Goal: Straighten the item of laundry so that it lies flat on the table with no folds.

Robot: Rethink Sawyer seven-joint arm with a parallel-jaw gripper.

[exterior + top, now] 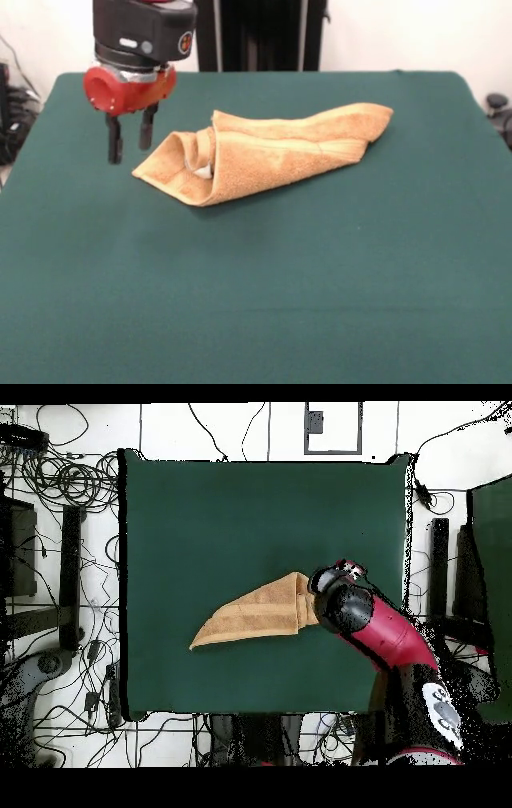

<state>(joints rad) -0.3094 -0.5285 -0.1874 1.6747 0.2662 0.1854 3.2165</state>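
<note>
The tan-orange towel [264,152] lies folded over on itself in a long wedge on the green table [256,280]; a bit of white label shows in the fold at its left end. My gripper [130,140] hangs just left of that end, slightly above the cloth, fingers wide apart and holding nothing. In the overhead view the towel [255,614] tapers to the lower left and the gripper [325,584] sits at its wide right end, its fingers hidden under the arm.
The arm's red and black body [390,639] reaches in over the table's right part in the overhead view. Cables and stands [60,484] lie off the table's sides.
</note>
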